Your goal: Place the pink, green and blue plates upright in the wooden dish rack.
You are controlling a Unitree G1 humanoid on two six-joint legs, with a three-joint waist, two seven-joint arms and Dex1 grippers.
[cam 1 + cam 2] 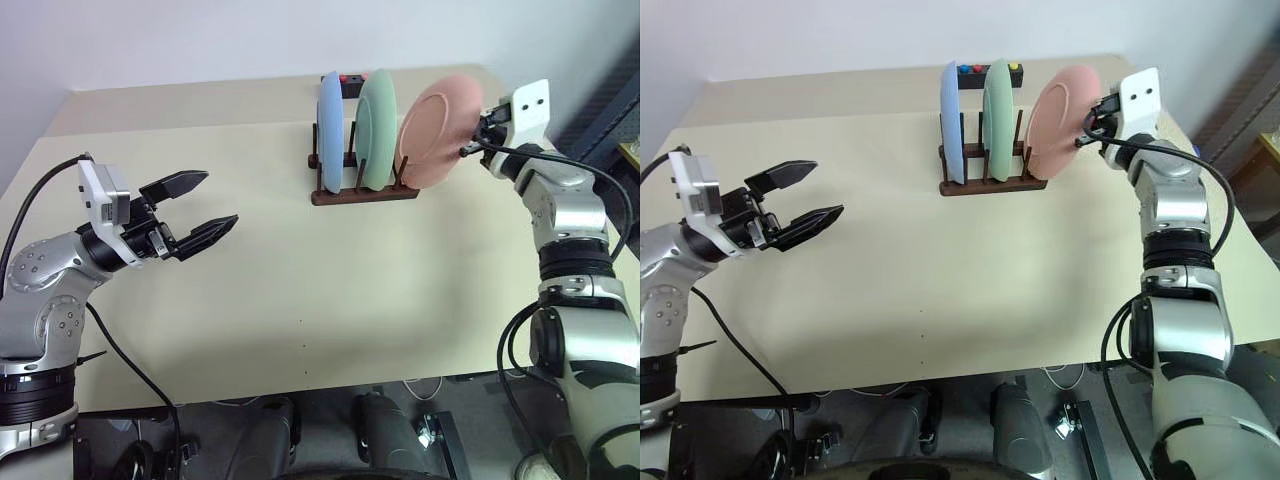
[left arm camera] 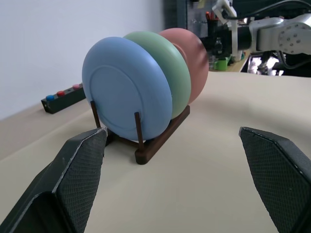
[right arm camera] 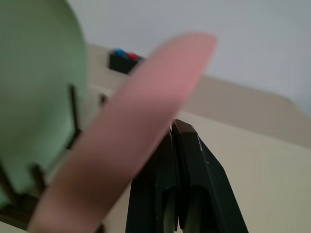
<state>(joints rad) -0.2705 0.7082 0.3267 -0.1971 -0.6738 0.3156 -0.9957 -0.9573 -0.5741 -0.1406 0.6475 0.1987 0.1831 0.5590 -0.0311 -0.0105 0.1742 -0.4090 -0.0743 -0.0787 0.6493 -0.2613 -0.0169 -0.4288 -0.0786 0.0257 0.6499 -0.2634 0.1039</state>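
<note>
The wooden dish rack (image 1: 365, 195) stands at the far middle of the table. The blue plate (image 1: 330, 130) and the green plate (image 1: 378, 128) stand upright in it. At the rack's right end, the pink plate (image 1: 437, 130) rests in its slot and leans to the right. My right gripper (image 1: 470, 148) is at the pink plate's right rim. Its fingers (image 3: 182, 160) are shut against each other beside the rim, with nothing between them. My left gripper (image 1: 218, 200) hovers open over the table's left side, well short of the rack and facing the plates.
A black box with coloured buttons (image 1: 980, 70) lies just behind the rack. The beige table (image 1: 300, 290) spreads wide and bare between the rack and the near edge. A wall runs behind the table's far edge.
</note>
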